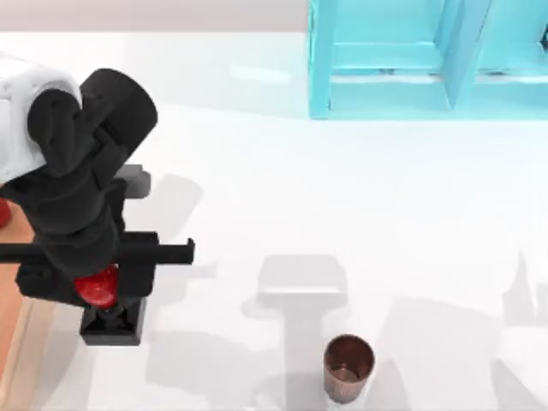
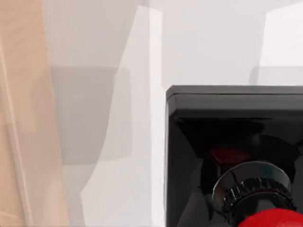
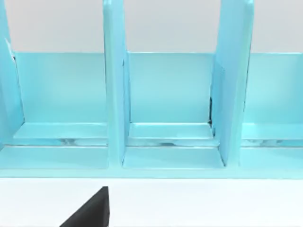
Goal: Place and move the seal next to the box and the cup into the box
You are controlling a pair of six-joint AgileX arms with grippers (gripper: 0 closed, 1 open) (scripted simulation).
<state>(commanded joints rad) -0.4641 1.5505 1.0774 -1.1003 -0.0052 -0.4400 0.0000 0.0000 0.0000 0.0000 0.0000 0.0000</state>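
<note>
Left gripper (image 1: pixel 110 295): positioned over the seal at the table's left side, close to the front edge in the top view. The arm's black body covers the fingers from above, so whether they are clenched on the knob or released cannot be told.
Seal (image 1: pixel 111 317): seen directly under the left gripper. The red knob (image 1: pixel 98 287) is partly covered by the arm; the black square base (image 2: pixel 227 142) rests on the white table (image 1: pixel 342 197). In the left wrist view the base is seen from close above, with the ribbed black collar and the red knob at the frame's edge.
Box (image 1: pixel 13 325): a strip of light-brown wood is seen at the far left edge of the top view. The seal's base is placed just beside it, with a narrow band of white table between the two, as seen in the left wrist view (image 2: pixel 28 118).
Cup (image 1: pixel 348 366): upright on the table near the front edge, well apart from the seal and the box, to their right. It is copper-brown, open end up.
Shelf unit (image 1: pixel 428 60): turquoise, at the table's back right; its compartments are faced by the right wrist camera (image 3: pixel 165 109).
Right arm: parked, facing the shelf unit.
</note>
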